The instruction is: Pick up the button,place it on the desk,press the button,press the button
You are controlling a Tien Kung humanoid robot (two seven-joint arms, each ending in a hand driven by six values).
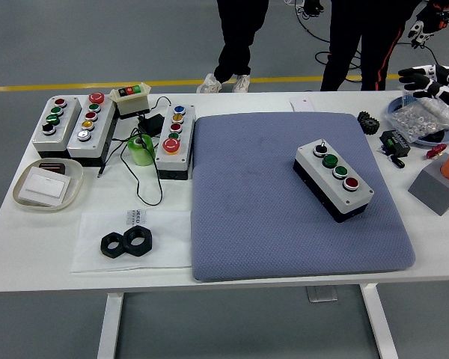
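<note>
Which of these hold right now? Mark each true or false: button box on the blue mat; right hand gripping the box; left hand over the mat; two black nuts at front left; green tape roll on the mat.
1. The button box sits on the blue mat. True.
2. The right hand grips the box. False: it is at the far right edge, apart from it.
3. The left hand is over the mat. False: it is out of view.
4. Two black nuts lie front left. True.
5. The green tape roll is on the mat. False: it stands on the table, left of it.
</note>
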